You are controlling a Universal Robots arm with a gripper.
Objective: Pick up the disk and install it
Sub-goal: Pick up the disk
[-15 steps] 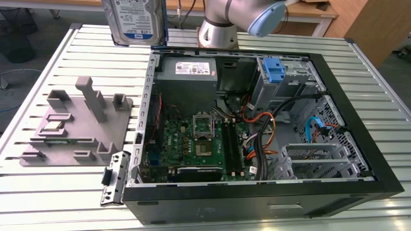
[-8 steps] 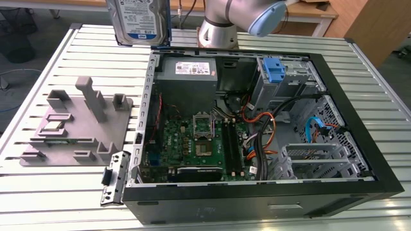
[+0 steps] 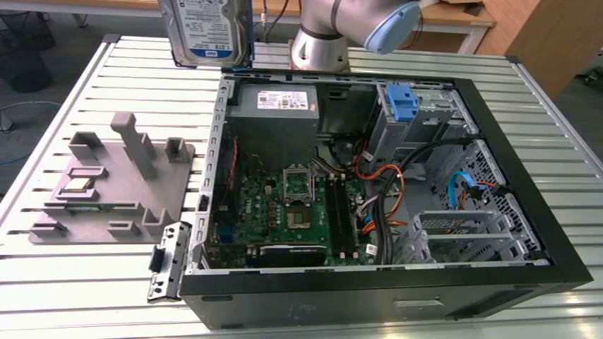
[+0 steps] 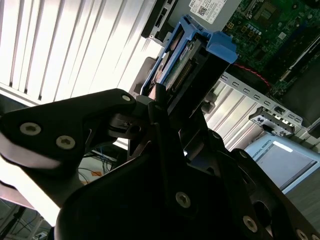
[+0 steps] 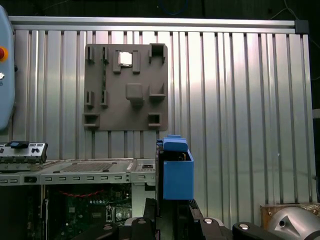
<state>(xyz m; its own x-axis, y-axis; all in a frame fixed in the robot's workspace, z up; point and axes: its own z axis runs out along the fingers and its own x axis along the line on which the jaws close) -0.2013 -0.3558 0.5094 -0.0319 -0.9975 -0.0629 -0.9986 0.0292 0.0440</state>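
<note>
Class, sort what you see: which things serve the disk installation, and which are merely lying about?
Job: disk, held aloft by the end effector; open computer case.
Lying about: grey parts tray; power supply box; blue latch.

No print is reading legibly. The disk (image 3: 209,32) is carrying a white-and-blue label and the power supply (image 3: 273,102) is bearing a white sticker, both with lettering too fine to make out.

Open air surrounds the disk (image 3: 207,32); cables (image 3: 400,173) crowd the case (image 3: 535,183) interior
</note>
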